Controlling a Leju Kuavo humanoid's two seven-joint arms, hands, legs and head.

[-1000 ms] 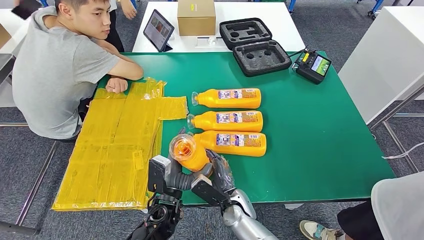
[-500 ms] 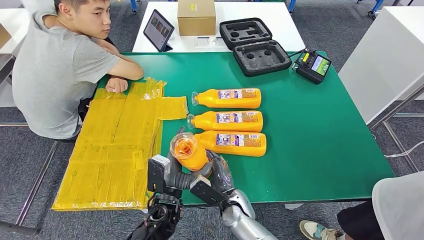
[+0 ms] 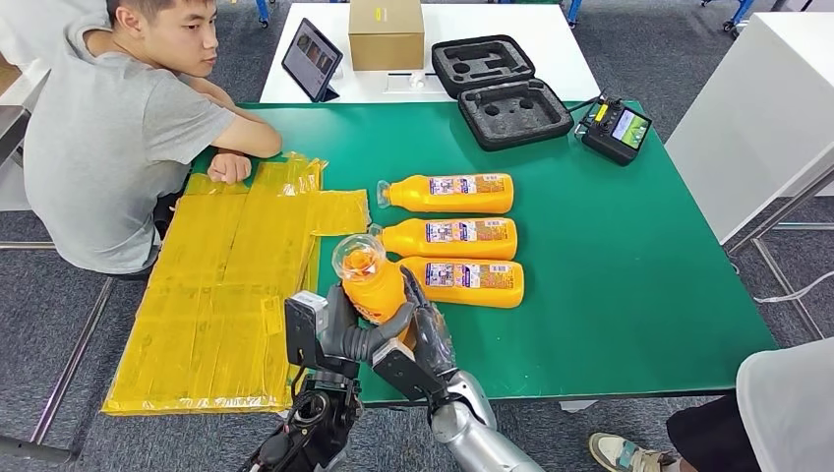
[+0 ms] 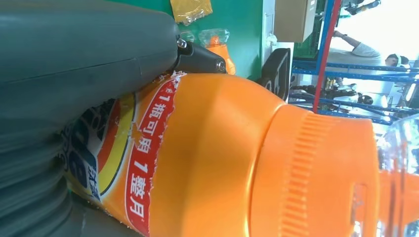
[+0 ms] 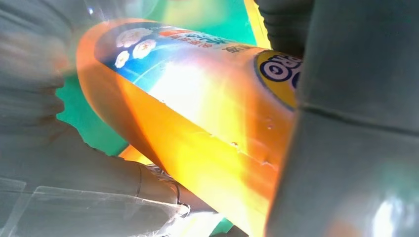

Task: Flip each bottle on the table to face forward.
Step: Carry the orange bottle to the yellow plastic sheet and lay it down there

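Fingers of my left hand [image 3: 339,334] and my right hand [image 3: 425,339] are both wrapped around the lower body of one orange plastic bottle with a clear cap [image 3: 369,280], lifted off the green table [image 3: 629,275] near its front edge. In the left wrist view the grey thumb [image 4: 74,59] lies across the printed label, whose edge is torn and ragged; in the right wrist view the dark fingers [image 5: 356,123] cover the label end.

Risks, as I judge them: the bottle wall is smooth and glossy, so it could twist or slide within a two-handed hold if the hands turn out of step. The torn label may shear under the thumb. The held bottle also hangs just beside the nearest of three matching orange bottles lying in a row [image 3: 450,236]; a swing toward them could knock that one out of line. The crinkled yellow plastic sheet [image 3: 226,285] lies close on the other side.

Orientation: the held bottle's long axis is tilted steeply, cap uppermost and leaning away from me and slightly left, base down in the hands. The three lying bottles run crosswise, caps to my left.
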